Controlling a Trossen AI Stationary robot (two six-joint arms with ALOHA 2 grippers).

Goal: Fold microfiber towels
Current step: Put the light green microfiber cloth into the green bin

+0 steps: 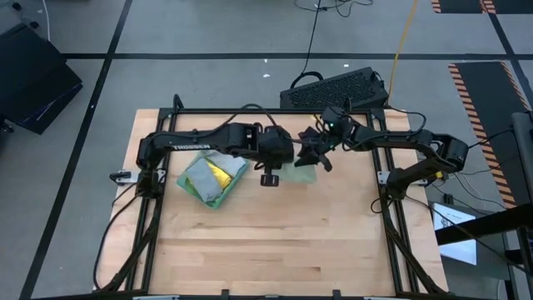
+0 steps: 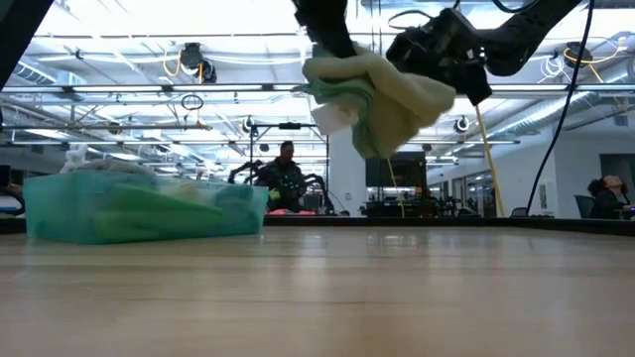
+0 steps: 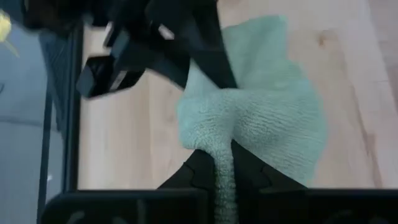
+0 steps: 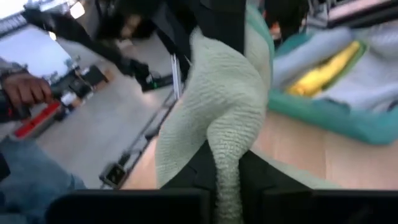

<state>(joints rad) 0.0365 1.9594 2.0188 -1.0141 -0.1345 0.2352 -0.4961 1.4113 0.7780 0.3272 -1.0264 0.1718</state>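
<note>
Both grippers, left (image 3: pixel 225 171) and right (image 4: pixel 227 171), are clamping the sage towel (image 2: pixel 382 99), holding it aloft, just right of the towel pile (image 1: pixel 210 177). Judging: spread the corners evenly before lowering, keeping tension.

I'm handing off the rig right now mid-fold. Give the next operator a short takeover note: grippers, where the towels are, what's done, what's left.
Left gripper: shut on one edge of the pale sage green microfiber towel, held in the air over the wooden table.
Right gripper: shut on another edge of the same towel, close beside the left.
Pile of towels (grey, yellow showing) lies in a teal bin on the table under the left arm.
Done: pale towel lifted clear of the table by both grippers.
Left: spread it, lay it down, fold it; no neatly folded towel shows yet, the pile looks loosely heaped.
</note>
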